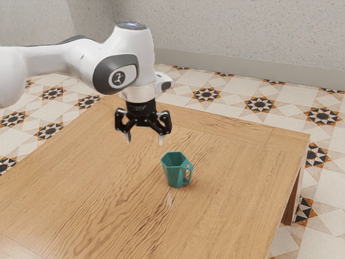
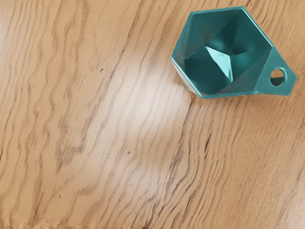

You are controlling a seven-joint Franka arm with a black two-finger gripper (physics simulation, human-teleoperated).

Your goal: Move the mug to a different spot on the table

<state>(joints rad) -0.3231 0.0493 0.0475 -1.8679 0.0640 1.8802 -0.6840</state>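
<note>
A teal mug [image 1: 176,169] with a faceted, hexagonal rim stands upright on the wooden table [image 1: 81,194], its handle pointing toward the exterior view's right. The wrist view looks down into the mug [image 2: 224,52], empty inside, with its handle [image 2: 279,78] sticking out sideways. My black gripper [image 1: 144,140] hangs open above the table, up and toward the exterior view's left of the mug, not touching it. Nothing is between its fingers.
The table's right edge [image 1: 299,162] drops off to a patterned tile floor [image 1: 259,97]. A grey wall [image 1: 242,32] runs behind. Bare wood lies all around the mug.
</note>
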